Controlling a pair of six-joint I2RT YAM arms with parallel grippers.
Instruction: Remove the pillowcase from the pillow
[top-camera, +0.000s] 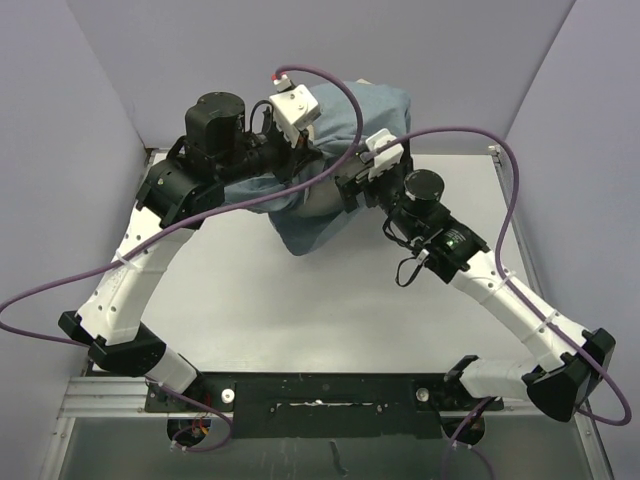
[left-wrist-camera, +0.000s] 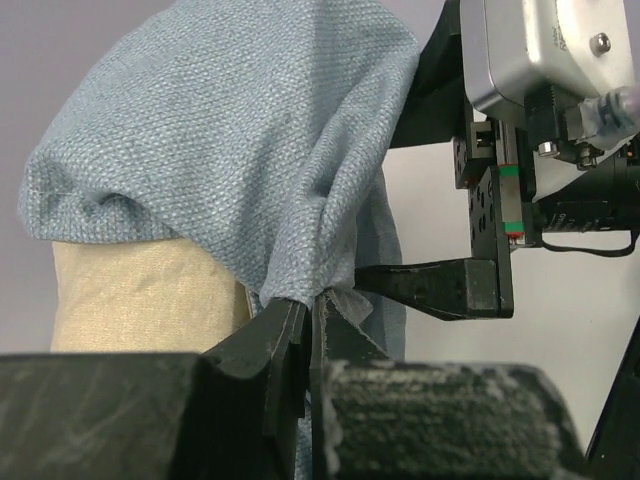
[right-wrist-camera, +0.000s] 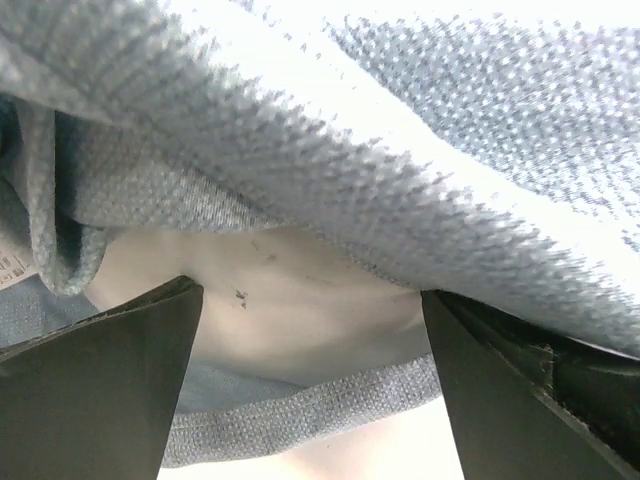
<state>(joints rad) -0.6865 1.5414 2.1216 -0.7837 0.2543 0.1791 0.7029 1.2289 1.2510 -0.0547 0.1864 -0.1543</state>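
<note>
- Blue-grey reverse of the pillowcase (left-wrist-camera: 230, 130) faces outward, so the cover is judged turned inside out and bunched over one end of its contents
- Left gripper (left-wrist-camera: 308, 325): fingers clenched on a pinched fold of that blue-grey cloth, which rises above the fingertips and drapes down on both sides of them
- Right gripper (right-wrist-camera: 310, 300): jaws spread wide, grasping nothing; a hem of the cover runs just below the gap and a thick fold hangs above it
- The pillow (right-wrist-camera: 300, 330) shows as an off-white, faintly marked surface between the right fingers, under the overhanging fold; it is not free of the cover
- A beige surface sits left of the left fingers, beneath the blue fold; cannot tell whether it is pillow or the cover's outer face
- Whether the bundle's lower edge rests on the table (top-camera: 300, 300) cannot be told
- Judgement: task partway; cover peeled back, separation not yet achieved
- Outstanding: a hold on the pillow itself, then drawing the cover fully clear
</note>
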